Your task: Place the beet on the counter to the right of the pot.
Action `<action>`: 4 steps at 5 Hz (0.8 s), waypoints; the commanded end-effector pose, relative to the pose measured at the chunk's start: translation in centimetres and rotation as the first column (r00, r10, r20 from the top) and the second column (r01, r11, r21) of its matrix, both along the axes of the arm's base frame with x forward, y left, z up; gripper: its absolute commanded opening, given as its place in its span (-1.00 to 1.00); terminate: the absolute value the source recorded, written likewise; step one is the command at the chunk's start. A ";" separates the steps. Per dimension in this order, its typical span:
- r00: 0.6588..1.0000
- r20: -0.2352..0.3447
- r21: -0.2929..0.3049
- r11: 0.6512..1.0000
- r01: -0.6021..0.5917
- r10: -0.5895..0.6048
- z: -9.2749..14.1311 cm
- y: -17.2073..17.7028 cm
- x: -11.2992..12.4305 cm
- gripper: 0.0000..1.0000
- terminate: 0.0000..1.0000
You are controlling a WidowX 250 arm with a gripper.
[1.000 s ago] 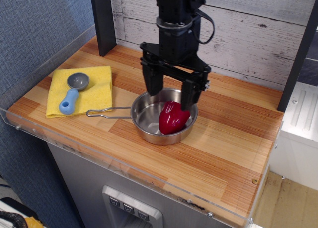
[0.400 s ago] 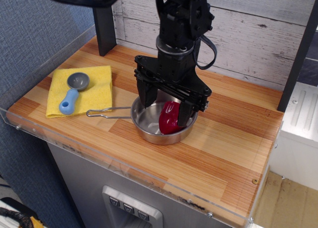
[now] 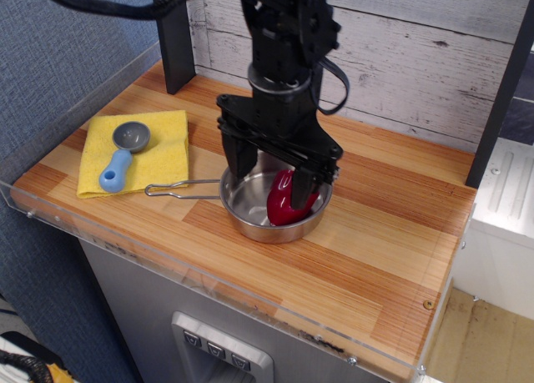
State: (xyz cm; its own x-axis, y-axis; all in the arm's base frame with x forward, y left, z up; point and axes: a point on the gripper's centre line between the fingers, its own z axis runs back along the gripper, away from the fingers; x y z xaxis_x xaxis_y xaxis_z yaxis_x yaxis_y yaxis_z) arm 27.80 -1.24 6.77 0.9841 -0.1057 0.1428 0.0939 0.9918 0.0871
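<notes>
The black gripper (image 3: 273,185) hangs over the pot (image 3: 271,205) and hides the pot's far rim and much of its interior. The right-middle part of the beet (image 3: 285,201) is covered by the right finger; its rounded top and left side show. The arm above is cut off by the top edge of the view. Whether either fingertip touches the beet or the pot floor cannot be told, since the tips are lost against the dark metal and the reflections.

Compared with a second ago, the gripper has dropped lower and shifted left. The beet lies in the same place, in the right half of the pot, leaning against the near-right wall.

The jaws stand wide apart, one finger (image 3: 236,162) at the pot's left side and the other at the beet; nothing is clamped between them.

The pot sits near the middle of the counter (image 3: 392,249), its wire handle (image 3: 179,188) pointing left toward a yellow cloth (image 3: 171,149), on which a blue-and-grey scoop (image 3: 123,155) rests. The counter to the right of the pot is bare wood.
</notes>
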 end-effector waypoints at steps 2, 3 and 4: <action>1.000 0.013 -0.015 1.000 -0.003 0.003 -0.9 0.4 1.4 1.00 -1.00; 1.000 -0.019 -0.019 1.000 0.005 -0.005 -2.1 0.0 1.9 1.00 -1.00; 0.999 -0.041 -0.015 1.000 -0.002 0.001 -3.0 0.4 2.3 1.00 -1.00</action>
